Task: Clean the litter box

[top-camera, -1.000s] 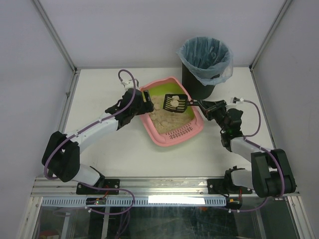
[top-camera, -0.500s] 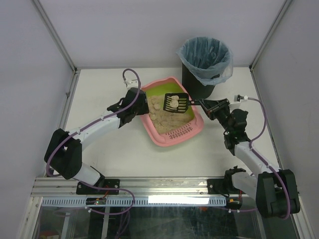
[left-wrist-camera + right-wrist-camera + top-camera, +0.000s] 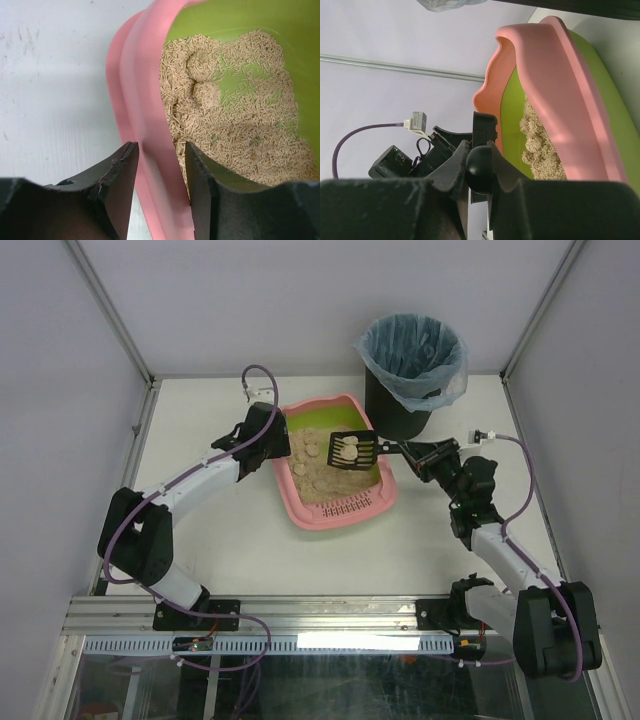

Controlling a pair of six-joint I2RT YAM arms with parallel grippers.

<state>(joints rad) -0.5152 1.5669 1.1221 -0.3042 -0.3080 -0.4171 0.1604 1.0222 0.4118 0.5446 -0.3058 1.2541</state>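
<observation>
The pink litter box point(image 3: 345, 512) with green lining and beige litter point(image 3: 318, 478) lies mid-table. My left gripper point(image 3: 272, 440) is partly open around its left rim; in the left wrist view the jaws point(image 3: 161, 147) straddle the pink rim point(image 3: 140, 75), with litter and two clumps point(image 3: 200, 67) inside. My right gripper point(image 3: 415, 453) is shut on the handle of a black slotted scoop point(image 3: 352, 448), held above the box with pale clumps point(image 3: 345, 449) on it. In the right wrist view the fingers point(image 3: 479, 150) clamp the round black handle point(image 3: 480, 172) beside the box point(image 3: 560, 90).
A black bin with a blue bag point(image 3: 410, 365) stands at the back right, just behind the scoop and the box. White walls and metal frame rails enclose the table on the left, back and right.
The litter box has slid and turned to the left with my left gripper on its rim. The scoop with clumps has stayed over the box.
</observation>
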